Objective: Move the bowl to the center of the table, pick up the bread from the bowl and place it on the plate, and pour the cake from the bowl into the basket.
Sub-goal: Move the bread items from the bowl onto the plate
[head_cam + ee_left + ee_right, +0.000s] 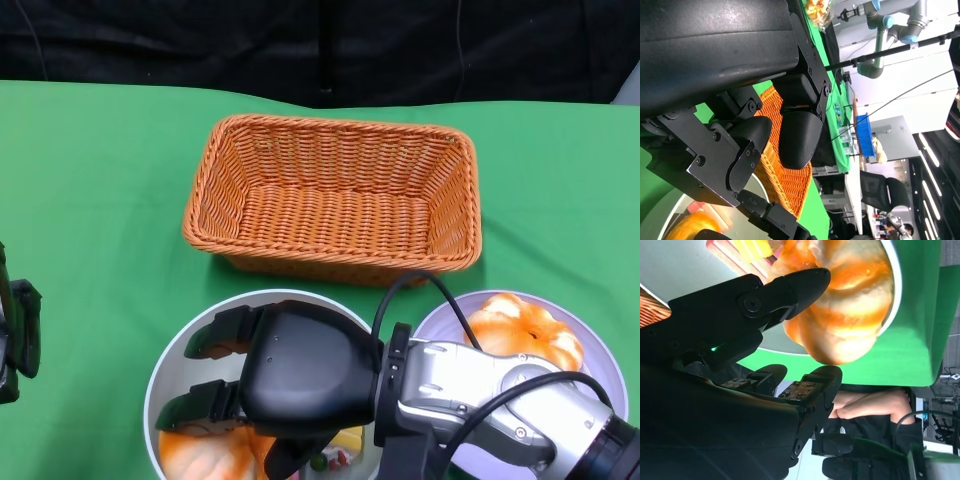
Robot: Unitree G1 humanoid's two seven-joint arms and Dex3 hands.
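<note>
A white bowl (163,375) sits at the table's near edge, in front of the basket (335,195). It holds an orange bread (205,455) and a yellow and pink cake piece (343,447). My right hand (290,375) hovers over the bowl with its fingers (215,335) spread. In the right wrist view one fingertip (805,282) lies against the bread (850,305), while the other fingers stay above the bowl; the cake (747,252) lies beyond. A second orange bread (525,330) rests on the lavender plate (605,355). My left hand (18,335) holds nothing.
The wicker basket stands in the middle of the green cloth, with nothing in it. Its weave (785,185) shows past the left hand's fingers. The plate stands a small gap to the right of the bowl. A person sits beyond the table edge in the right wrist view.
</note>
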